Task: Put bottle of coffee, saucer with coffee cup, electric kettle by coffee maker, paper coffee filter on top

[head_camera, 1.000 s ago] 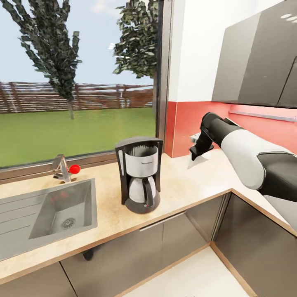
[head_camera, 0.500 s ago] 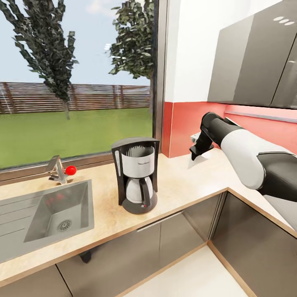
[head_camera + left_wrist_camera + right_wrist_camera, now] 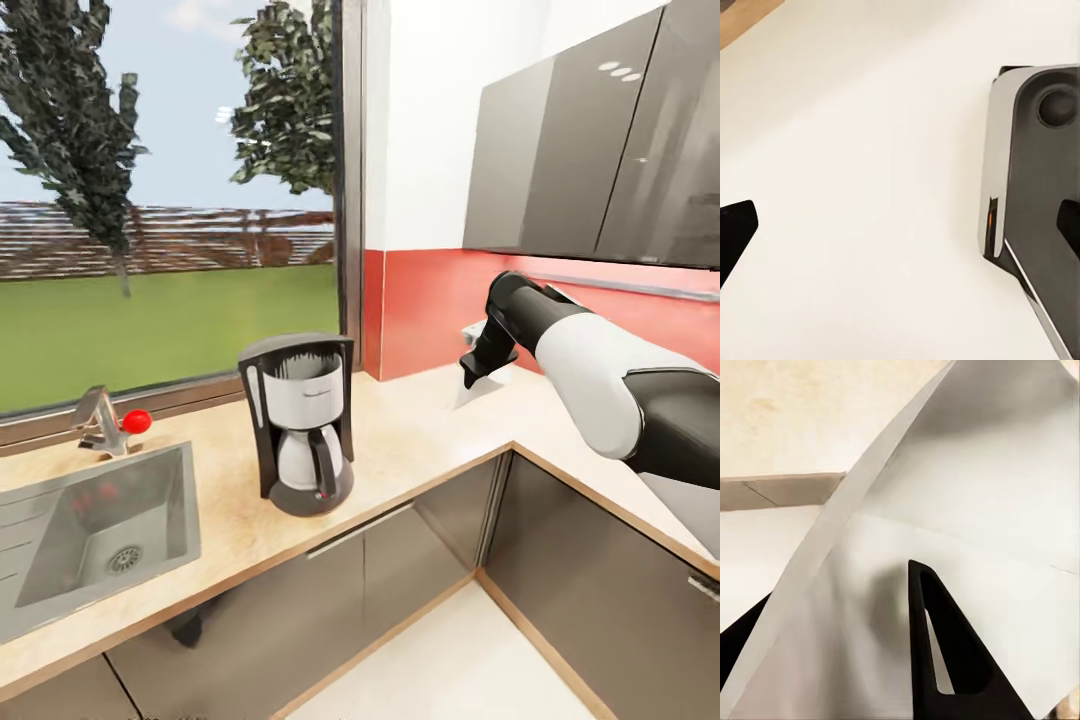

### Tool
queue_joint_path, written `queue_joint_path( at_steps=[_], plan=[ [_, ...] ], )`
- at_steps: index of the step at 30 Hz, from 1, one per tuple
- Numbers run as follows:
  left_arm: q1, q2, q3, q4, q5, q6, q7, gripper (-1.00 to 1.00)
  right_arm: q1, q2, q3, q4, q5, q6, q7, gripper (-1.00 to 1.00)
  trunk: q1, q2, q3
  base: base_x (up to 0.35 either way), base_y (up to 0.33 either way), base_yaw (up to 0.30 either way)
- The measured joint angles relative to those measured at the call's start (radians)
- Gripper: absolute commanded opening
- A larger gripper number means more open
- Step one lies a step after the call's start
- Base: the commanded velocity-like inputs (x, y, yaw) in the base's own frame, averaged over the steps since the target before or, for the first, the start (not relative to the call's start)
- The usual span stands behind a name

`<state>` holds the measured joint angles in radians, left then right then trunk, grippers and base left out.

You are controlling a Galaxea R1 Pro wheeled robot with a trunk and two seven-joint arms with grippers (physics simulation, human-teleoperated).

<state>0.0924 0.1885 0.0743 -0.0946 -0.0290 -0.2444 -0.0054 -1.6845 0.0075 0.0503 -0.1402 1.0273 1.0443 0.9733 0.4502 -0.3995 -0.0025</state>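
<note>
A: Black-and-silver drip coffee maker [image 3: 297, 424] stands on the beige stone worktop [image 3: 420, 440], right of the steel sink [image 3: 95, 520].

B: Right gripper [image 3: 474, 372] beyond it, jaws clamped on a white paper coffee filter [image 3: 967, 547]; its lower edge is cut off.

A: Left gripper [image 3: 900, 229]: jaws apart over pale floor, tips barely in frame.

The countertop [image 3: 420, 440] lies open between the coffee maker [image 3: 297, 422] and the corner (3 o'clock side). Wall cabinets [image 3: 590, 160] overhang the corner.
</note>
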Motion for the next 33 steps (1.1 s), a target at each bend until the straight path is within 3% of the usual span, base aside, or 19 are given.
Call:
queue_joint_path(
  at_steps=[16,33],
  plan=[
    [0.000,0.002,0.001,0.000,0.000,0.001,0.000,1.00,0.000,0.001,0.001,0.000,0.000,0.000,0.000,-1.00,0.000,0.000,0.013,-0.297,0.146,-0.267],
    [0.000,-0.002,0.000,0.000,0.000,0.003,0.001,1.00,0.000,0.000,0.001,0.000,0.001,0.000,0.000,-1.00,0.000,0.000,0.026,-0.111,0.291,-0.267]
  ],
)
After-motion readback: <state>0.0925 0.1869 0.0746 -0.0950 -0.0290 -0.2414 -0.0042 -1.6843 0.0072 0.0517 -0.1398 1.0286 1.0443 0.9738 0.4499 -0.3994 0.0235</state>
